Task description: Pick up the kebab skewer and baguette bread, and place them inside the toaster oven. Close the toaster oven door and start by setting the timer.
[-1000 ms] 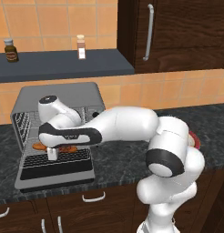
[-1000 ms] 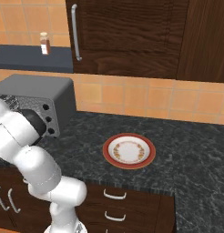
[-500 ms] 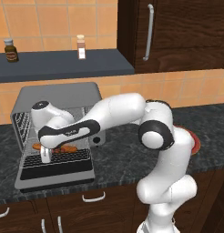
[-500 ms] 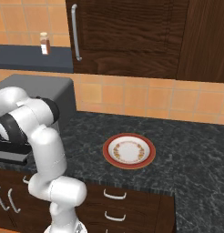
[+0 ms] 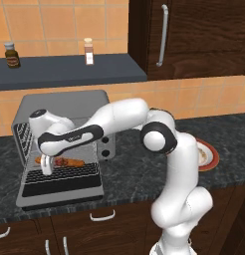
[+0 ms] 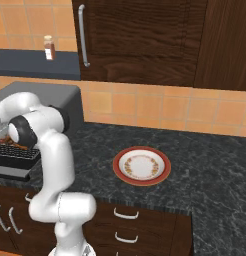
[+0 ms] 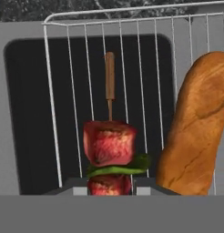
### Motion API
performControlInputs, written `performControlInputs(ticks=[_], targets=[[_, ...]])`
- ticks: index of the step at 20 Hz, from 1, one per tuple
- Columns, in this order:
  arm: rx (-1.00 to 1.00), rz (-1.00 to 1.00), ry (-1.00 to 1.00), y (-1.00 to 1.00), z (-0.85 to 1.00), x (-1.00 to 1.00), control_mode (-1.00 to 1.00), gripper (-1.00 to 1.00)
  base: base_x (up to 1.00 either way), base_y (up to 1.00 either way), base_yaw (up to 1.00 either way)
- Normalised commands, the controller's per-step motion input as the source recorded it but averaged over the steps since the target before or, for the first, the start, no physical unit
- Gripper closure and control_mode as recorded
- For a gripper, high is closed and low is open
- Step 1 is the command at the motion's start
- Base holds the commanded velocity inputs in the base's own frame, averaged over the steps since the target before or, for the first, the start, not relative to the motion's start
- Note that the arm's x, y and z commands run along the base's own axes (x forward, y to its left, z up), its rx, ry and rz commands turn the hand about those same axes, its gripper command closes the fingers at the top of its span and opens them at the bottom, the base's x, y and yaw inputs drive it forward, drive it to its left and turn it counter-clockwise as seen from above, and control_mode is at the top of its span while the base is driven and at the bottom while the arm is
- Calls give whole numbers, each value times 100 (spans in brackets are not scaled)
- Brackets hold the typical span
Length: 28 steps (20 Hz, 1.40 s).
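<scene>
The grey toaster oven (image 5: 60,105) stands on the counter at the left with its toaster oven door (image 5: 61,191) folded down flat. My gripper (image 5: 45,170) points down over the left part of the wire rack (image 7: 68,91), shut on the kebab skewer (image 7: 109,146). In the hand view, red meat chunks and a green piece sit between my fingertips (image 7: 78,189), and the stick points away. The tan-orange baguette bread (image 7: 196,127) lies on the rack right beside the skewer. From the left base view the baguette bread (image 5: 70,162) lies across the rack.
Black knobs (image 5: 105,145) sit on the oven's right front. A red-rimmed plate (image 6: 141,165) lies bare on the dark counter to the right. Two bottles (image 5: 88,51) stand on the shelf above. Cabinet drawers run below the counter edge.
The arm has swung further left and the hand has moved left and slightly down over the rack, still holding the skewer. The baguette has stayed on the rack.
</scene>
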Motion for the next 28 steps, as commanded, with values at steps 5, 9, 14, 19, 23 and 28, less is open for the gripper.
performControlInputs(ticks=[5, 9, 14, 19, 23, 28], targets=[[0, 0, 0, 0, -24, -2, -100, 100, 0, 0, 0], [0, 0, 0, 0, -21, -1, -100, -100, 0, 0, 0], [0, 1, 0, -3, -2, 0, -100, -100, 0, 0, 0], [0, 4, 0, -11, 0, 0, -100, -100, 0, 0, 0], [1, 8, -5, -2, 22, -8, -100, -100, 0, 0, 0], [2, 1, -11, 0, 32, -60, -100, -100, 0, 0, 0]])
